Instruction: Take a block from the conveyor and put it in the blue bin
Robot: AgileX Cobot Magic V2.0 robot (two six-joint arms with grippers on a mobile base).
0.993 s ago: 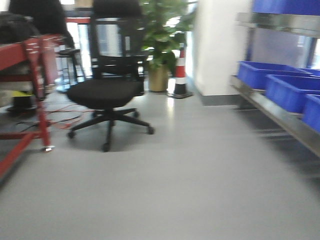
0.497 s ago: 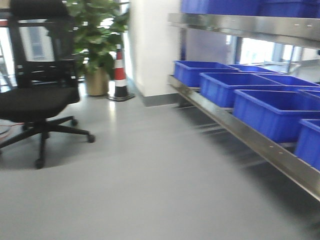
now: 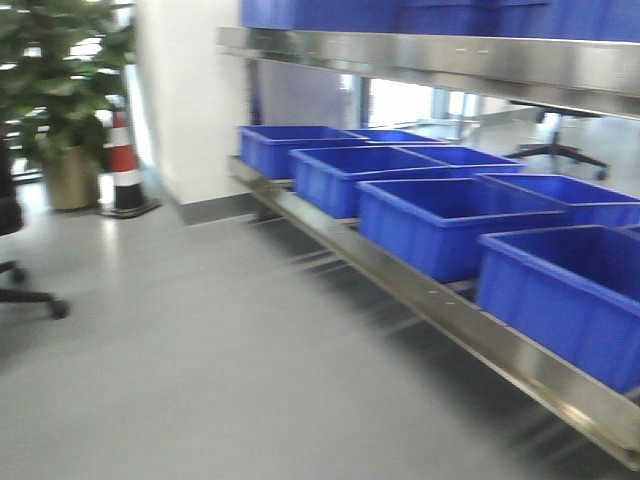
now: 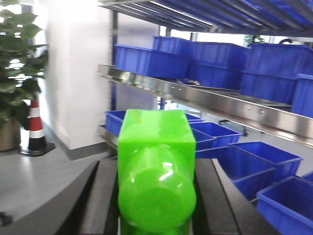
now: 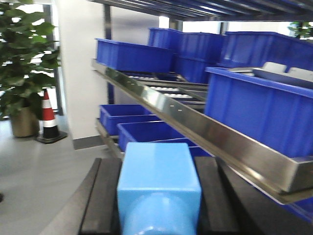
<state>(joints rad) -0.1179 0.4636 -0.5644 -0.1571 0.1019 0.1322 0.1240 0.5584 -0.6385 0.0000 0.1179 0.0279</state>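
A bright green block (image 4: 156,142) sits between the black fingers (image 4: 100,196) of my left gripper (image 4: 155,164), which is shut on it. A light blue block (image 5: 159,171) is clamped the same way in my right gripper (image 5: 157,164), between its black pads (image 5: 210,196). Several blue bins (image 3: 440,220) stand in a row on the low steel shelf (image 3: 430,300) at the right of the front view, all open-topped. In the wrist views more blue bins (image 4: 259,156) (image 5: 142,132) lie ahead of both grippers. The conveyor is out of view.
An upper steel shelf (image 3: 450,60) carries more blue bins and runs above the low row. A white pillar (image 3: 190,100), a striped cone (image 3: 122,165) and a potted plant (image 3: 60,90) stand at the back left. A chair base (image 3: 30,298) shows at the left edge. Grey floor (image 3: 200,360) lies ahead.
The front view has swung to the right. The black chair and red-framed table slid out on the left, and the shelf of blue bins now fills the right half.
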